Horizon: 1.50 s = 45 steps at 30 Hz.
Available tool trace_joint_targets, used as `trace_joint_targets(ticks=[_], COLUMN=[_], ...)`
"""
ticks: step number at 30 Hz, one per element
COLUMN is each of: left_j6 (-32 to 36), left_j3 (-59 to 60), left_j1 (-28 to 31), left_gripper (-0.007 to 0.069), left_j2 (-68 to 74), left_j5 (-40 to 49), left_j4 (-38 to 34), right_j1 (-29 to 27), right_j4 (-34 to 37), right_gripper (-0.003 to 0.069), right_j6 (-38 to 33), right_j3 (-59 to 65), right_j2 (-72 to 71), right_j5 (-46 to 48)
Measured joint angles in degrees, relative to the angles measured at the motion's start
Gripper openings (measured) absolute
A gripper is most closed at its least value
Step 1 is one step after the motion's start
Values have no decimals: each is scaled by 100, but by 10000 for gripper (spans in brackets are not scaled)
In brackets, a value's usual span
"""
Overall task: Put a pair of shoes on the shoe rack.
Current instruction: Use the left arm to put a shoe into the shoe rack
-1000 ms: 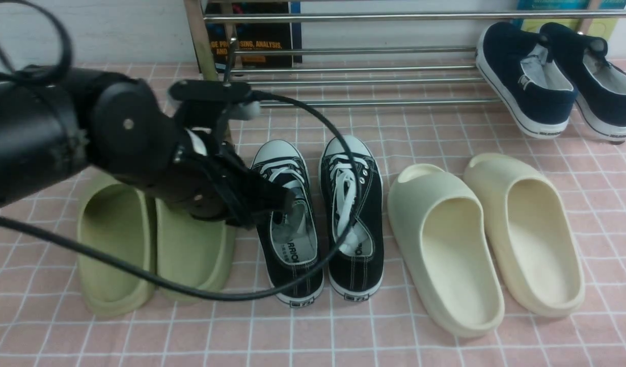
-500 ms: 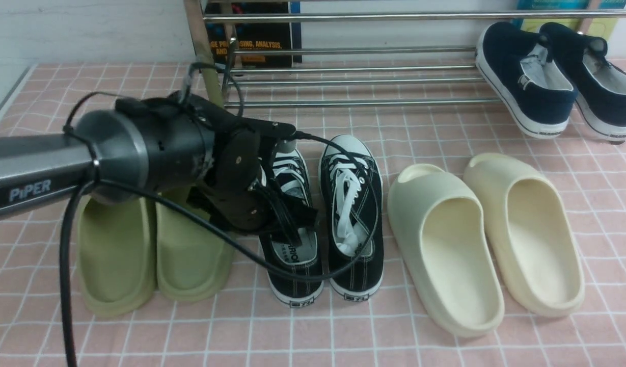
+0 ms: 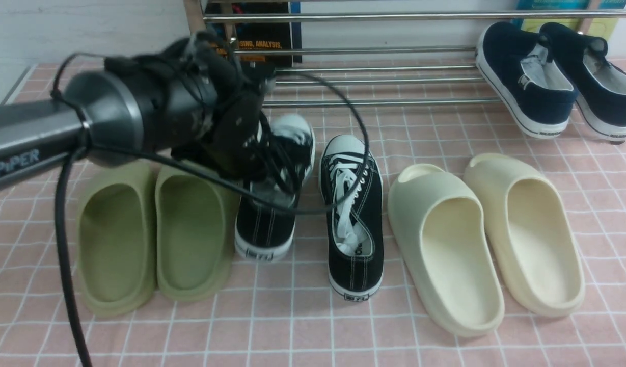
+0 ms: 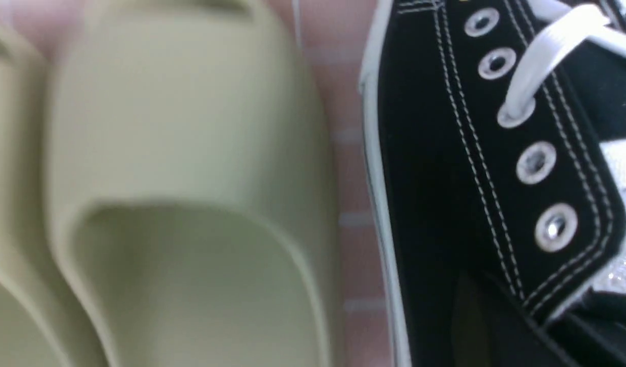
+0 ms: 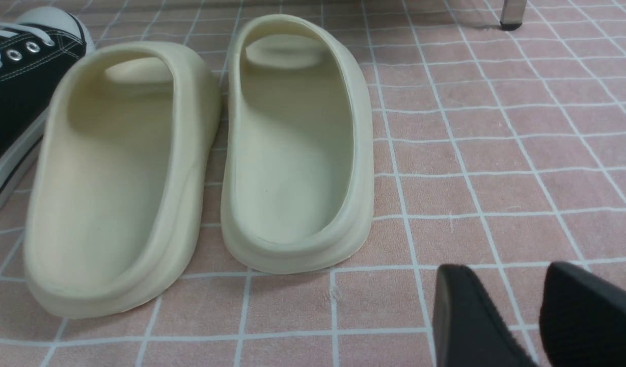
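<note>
Left gripper pinched the left black sneaker at its opening, toe aimed far toward the chrome shoe rack directly beyond (right black sneaker stood just right; right gripper spread, empty).

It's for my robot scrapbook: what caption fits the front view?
Left arm holds one black sneaker tilted up beside its twin on the pink tiles, chrome shoe rack behind.
</note>
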Motion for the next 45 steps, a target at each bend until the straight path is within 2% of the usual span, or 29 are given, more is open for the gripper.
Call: trace_joint_targets(ticks=[6, 11, 25, 40, 45], left_j6=[-66, -66, -66, -623, -658], left_j3=[-780, -1679, -4217, -4404, -4409], left_j1=[0, 0, 248, 610, 623], left_gripper=[19, 19, 19, 25, 93], left_j2=[118, 837, 2828, 3133, 3144], left_j5=[-221, -572, -183, -373, -405], left_j4=[228, 562, 739, 724, 760], right_j1=[0, 0, 0, 0, 0], right_j4=[0, 0, 0, 0, 0], right_gripper=[238, 238, 238, 238, 238], right_j6=[0, 0, 0, 0, 0], right_j3=[0, 0, 0, 0, 0], right_j2=[0, 0, 0, 0, 0], right_j5=[0, 0, 0, 0, 0])
